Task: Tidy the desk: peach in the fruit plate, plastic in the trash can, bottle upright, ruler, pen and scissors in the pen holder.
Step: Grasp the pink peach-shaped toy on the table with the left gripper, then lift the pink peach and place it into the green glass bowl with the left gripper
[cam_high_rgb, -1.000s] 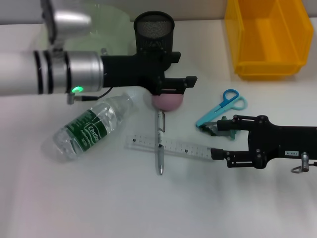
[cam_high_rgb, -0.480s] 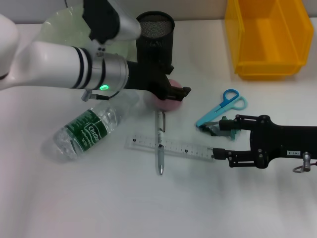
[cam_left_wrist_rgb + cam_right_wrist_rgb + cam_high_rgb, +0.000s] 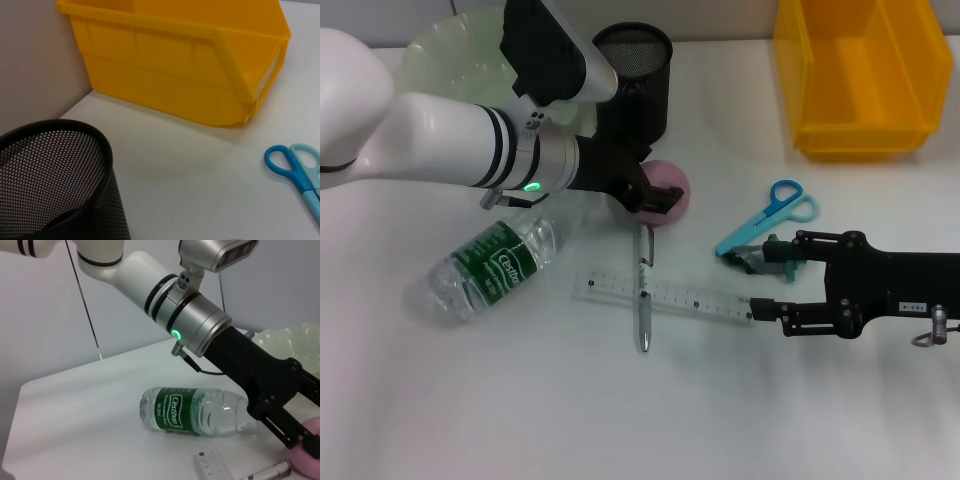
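The pink peach [image 3: 670,188] sits just in front of the black mesh pen holder [image 3: 632,70], and my left gripper [image 3: 648,195] is open at it. The bottle [image 3: 490,265] lies on its side at the left. A pen [image 3: 643,300] lies across the clear ruler [image 3: 700,297]. Blue scissors [image 3: 770,215] lie to the right. My right gripper [image 3: 758,285] stands open by the ruler's right end, just below the scissors' tips. The right wrist view shows the bottle [image 3: 195,410], the peach [image 3: 307,457] and the left arm's fingers [image 3: 290,432]. I cannot make out the plastic.
A pale green fruit plate [image 3: 440,55] stands at the back left, partly behind my left arm. The yellow bin [image 3: 865,75] stands at the back right. In the left wrist view the pen holder [image 3: 50,180] and the bin [image 3: 175,75] are close.
My left arm swung down and turned, bringing its gripper from above the peach onto it. The peach has not noticeably moved. The right arm has hardly moved.
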Robot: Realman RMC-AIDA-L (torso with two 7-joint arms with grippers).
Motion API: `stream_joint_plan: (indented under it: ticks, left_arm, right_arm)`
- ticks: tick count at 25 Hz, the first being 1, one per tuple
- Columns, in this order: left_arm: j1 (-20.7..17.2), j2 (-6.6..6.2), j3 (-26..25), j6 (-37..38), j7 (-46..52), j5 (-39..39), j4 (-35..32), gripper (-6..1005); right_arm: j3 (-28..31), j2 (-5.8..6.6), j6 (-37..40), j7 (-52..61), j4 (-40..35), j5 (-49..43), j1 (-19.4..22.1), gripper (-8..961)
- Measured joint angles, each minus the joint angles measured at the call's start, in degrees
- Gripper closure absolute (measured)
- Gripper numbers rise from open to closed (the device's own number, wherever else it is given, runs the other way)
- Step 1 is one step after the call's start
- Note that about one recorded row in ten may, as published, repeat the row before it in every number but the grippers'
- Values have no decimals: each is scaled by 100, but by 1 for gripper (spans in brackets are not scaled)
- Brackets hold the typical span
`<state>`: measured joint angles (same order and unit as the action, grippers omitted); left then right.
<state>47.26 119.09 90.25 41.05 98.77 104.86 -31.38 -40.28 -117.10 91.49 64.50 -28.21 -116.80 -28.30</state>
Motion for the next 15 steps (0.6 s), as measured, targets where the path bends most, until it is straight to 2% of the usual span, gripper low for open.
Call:
stream_joint_plan:
  ticks: [4, 15]
  left_arm:
    - [10, -1, 1, 37, 4, 36, -11, 263]
    - [-55, -1, -21, 310, -38, 25, -239, 493]
  right_arm:
    - [2, 4, -1, -1, 0, 0, 0, 172]
    - [3, -13, -9, -2, 0, 0, 18, 173]
